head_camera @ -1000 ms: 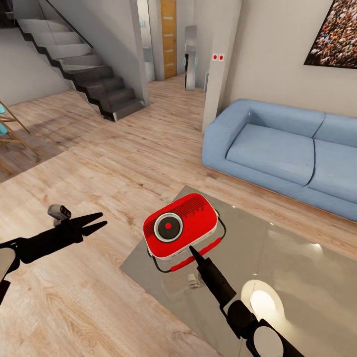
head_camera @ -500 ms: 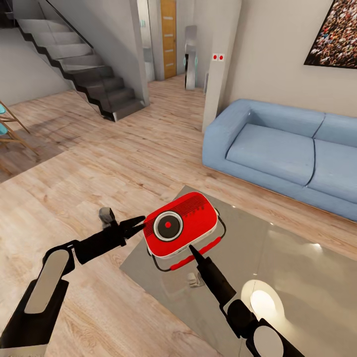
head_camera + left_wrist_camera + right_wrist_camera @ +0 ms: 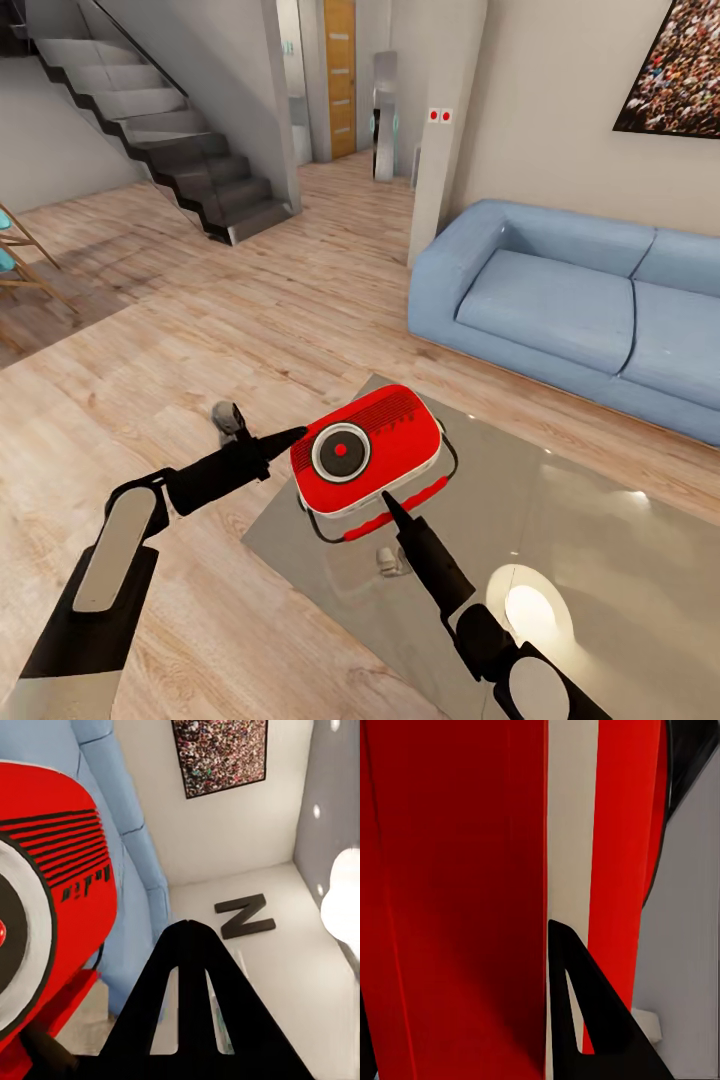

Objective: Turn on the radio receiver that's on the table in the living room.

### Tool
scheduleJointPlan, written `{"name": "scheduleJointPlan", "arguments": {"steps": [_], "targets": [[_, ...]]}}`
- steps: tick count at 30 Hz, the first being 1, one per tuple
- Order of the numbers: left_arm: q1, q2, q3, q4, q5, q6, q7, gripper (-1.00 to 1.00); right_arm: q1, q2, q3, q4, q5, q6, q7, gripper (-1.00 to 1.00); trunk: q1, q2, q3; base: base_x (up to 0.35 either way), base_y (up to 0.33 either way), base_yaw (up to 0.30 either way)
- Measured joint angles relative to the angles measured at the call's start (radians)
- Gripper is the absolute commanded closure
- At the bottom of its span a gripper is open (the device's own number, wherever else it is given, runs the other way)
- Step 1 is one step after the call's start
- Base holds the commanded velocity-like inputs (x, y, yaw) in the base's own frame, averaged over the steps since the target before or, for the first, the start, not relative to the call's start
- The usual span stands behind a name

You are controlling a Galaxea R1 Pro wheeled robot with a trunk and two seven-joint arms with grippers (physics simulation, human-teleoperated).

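Observation:
The red radio receiver [image 3: 365, 450] lies on the near left corner of the glossy grey table [image 3: 600, 560], its round dark dial showing a red centre. My left gripper [image 3: 295, 436] is shut, and its tip is just off the radio's left edge. In the left wrist view the closed fingers [image 3: 191, 937] sit beside the radio [image 3: 45, 922]. My right gripper [image 3: 386, 502] is shut too, its point against the radio's near edge by the red handle. The right wrist view has one fingertip [image 3: 561, 937] pressed on the radio's red and white side [image 3: 450, 885].
A blue sofa [image 3: 580, 300] stands behind the table, under a framed crowd picture [image 3: 675, 65]. Light wood floor spreads left toward dark stairs [image 3: 170, 120] and a wooden chair [image 3: 15, 260]. A bright lamp reflection [image 3: 530, 605] shines on the table by my right arm.
My left arm swung right from over the floor, its fingers closed, and its tip came close to the radio's left edge. The radio shifted slightly right. The right arm stayed put.

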Motion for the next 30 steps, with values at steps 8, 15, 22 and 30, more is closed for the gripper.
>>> {"name": "scheduleJointPlan", "arguments": {"steps": [8,15,22,30], "targets": [[-0.043,-0.137,-0.094,0.002,-0.002,0.000,0.185,1.00,0.000,0.000,0.000,-0.003,-0.001,0.006,0.000,1.00,0.000,0.000,0.000,0.000,0.000,0.000],[-0.045,-0.162,-0.108,0.002,-0.001,0.000,0.246,1.00,0.000,0.001,0.001,-0.012,0.001,0.006,0.000,1.00,0.000,0.000,0.000,0.000,0.000,0.000],[-0.047,-0.166,-0.108,0.001,-0.002,-0.001,0.248,1.00,0.000,0.000,0.001,-0.012,0.001,0.006,0.007,1.00,0.000,0.000,0.000,0.000,0.000,0.000],[-0.117,-0.175,-0.107,0.006,-0.002,-0.004,0.302,1.00,0.000,-0.001,0.001,-0.012,0.000,0.006,0.008,1.00,0.000,0.000,0.000,0.000,0.000,0.000]]}}
